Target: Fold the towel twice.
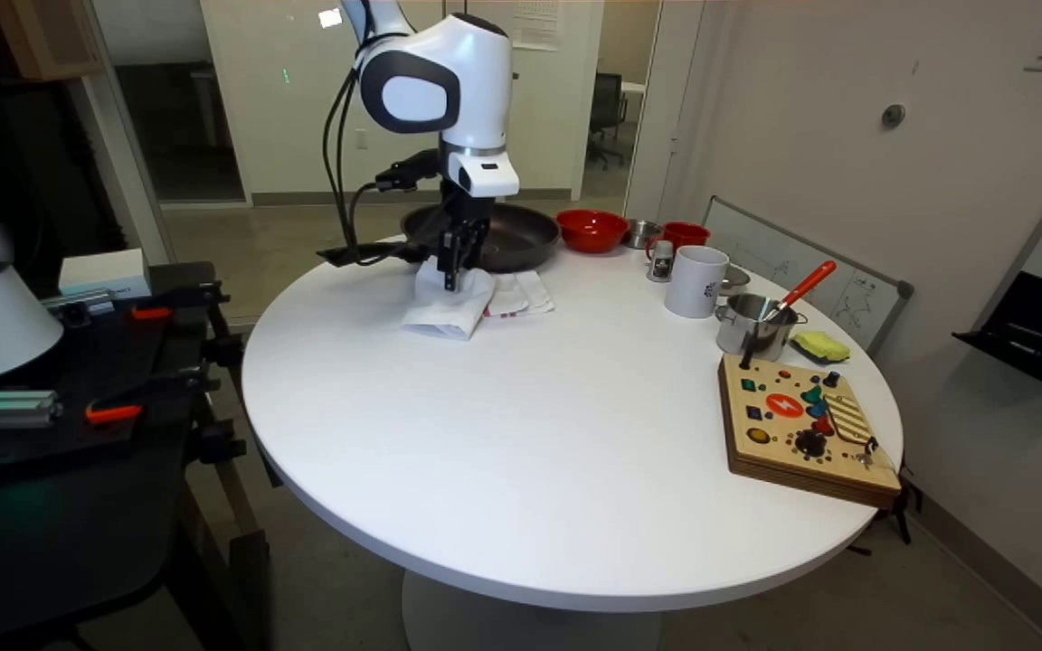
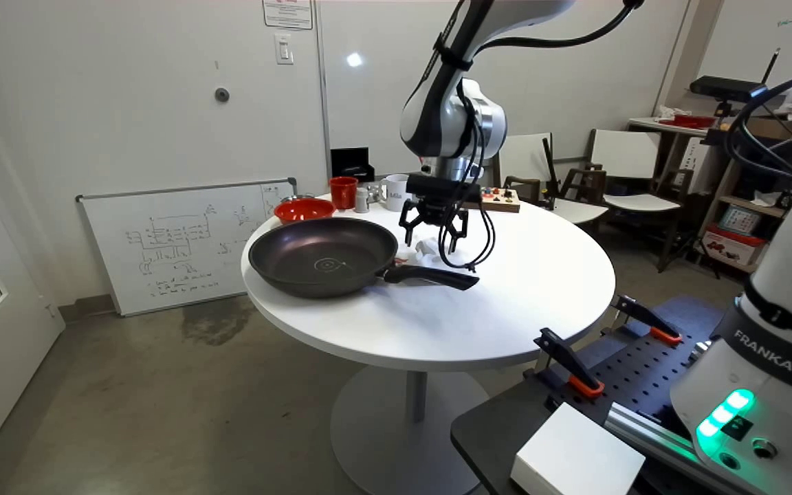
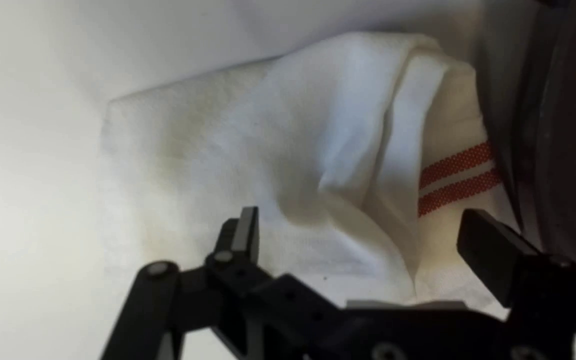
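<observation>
Towel (image 3: 208,155) lay rumpled on table (image 1: 521,470) beside pan (image 2: 320,247), one part doubled over, red stripes (image 3: 455,165) exposed. Gripper (image 3: 360,220) stood spread wide over towel, nothing held. Step, probably: fold made. Next move likely called for leaving towel as it was, moving over pan.

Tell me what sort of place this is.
Probably a robotics lab or test room: a Franka robot base, clamps on the bench beside it, and a whiteboard with handwritten diagrams.
</observation>
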